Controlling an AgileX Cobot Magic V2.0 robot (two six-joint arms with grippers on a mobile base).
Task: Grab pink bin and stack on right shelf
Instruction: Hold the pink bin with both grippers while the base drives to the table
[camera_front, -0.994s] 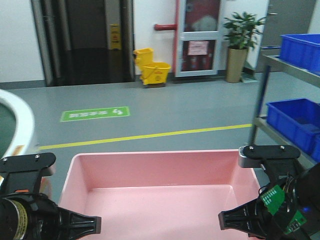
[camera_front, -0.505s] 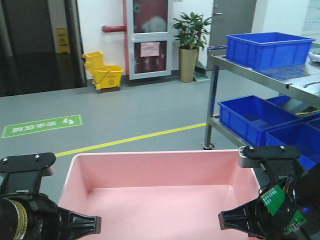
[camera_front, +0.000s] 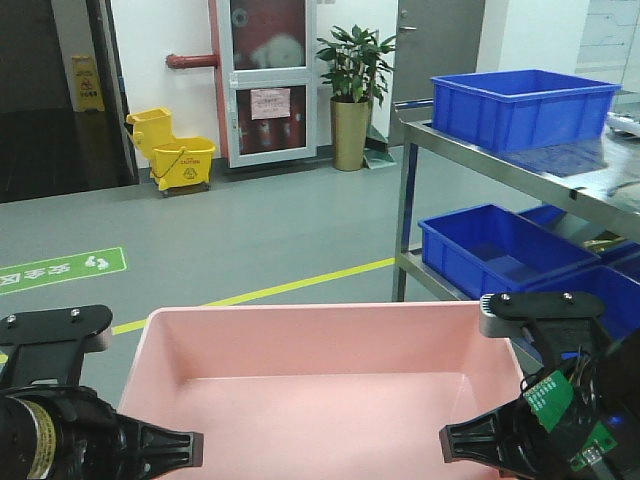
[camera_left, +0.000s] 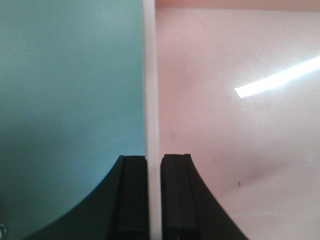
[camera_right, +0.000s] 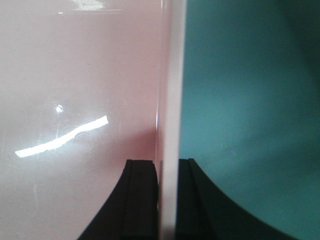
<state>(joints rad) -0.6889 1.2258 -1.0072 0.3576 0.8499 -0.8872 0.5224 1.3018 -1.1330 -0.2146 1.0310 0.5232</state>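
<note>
The pink bin (camera_front: 320, 345) is held up in front of me, empty, filling the lower part of the front view. My left gripper (camera_left: 154, 165) is shut on the bin's left wall (camera_left: 151, 100), one finger outside and one inside. My right gripper (camera_right: 167, 167) is shut on the bin's right wall (camera_right: 171, 90) in the same way. In the front view the left gripper (camera_front: 150, 450) and right gripper (camera_front: 485, 445) sit at the bin's two near sides. The right shelf (camera_front: 500, 158), shiny grey metal, stands ahead on the right, beyond the bin's far right corner.
A blue crate (camera_front: 525, 105) stands on the shelf's top level and more blue crates (camera_front: 500, 250) on the lower level. Grey floor with a yellow line (camera_front: 300, 285) lies ahead. A yellow mop bucket (camera_front: 175, 155) and a potted plant (camera_front: 352, 90) stand by the far wall.
The background has slid left across the front view, and the metal shelf with its blue crates has come further into view and closer. Both grippers keep the same hold on the bin.
</note>
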